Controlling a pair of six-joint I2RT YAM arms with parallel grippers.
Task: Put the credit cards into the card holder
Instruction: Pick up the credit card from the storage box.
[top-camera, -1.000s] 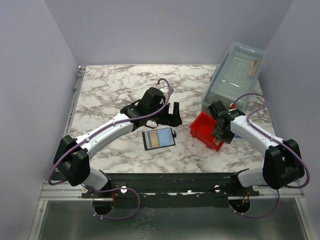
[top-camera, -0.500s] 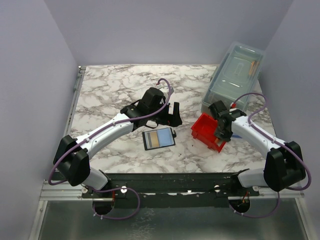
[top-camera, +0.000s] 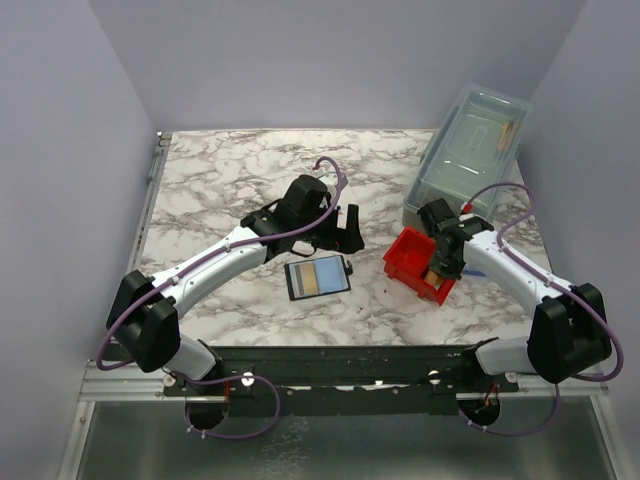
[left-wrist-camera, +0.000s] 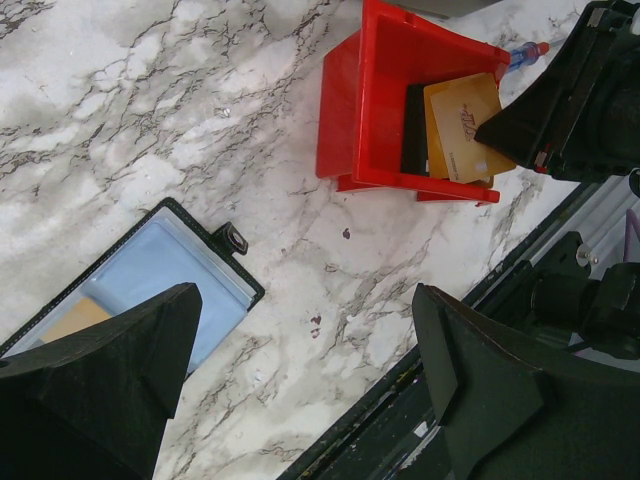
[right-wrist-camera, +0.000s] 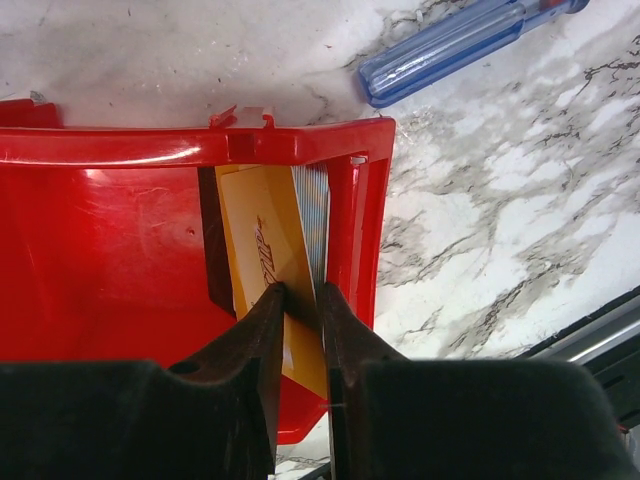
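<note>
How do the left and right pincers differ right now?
The left pincer is open and empty; the right pincer is shut on a gold card. The left hangs over the table by the card holder; the right reaches into the red bin. Both are black.

My left gripper (left-wrist-camera: 305, 325) holds its black fingers wide apart over the marble tabletop (left-wrist-camera: 150, 100). One finger partly hides the flat black card holder (left-wrist-camera: 175, 270) with its pale blue panel and a thin orange-gold card (left-wrist-camera: 75, 318); a red plastic bin (left-wrist-camera: 350, 110) nearby holds another orange-gold card (left-wrist-camera: 460, 115).
</note>
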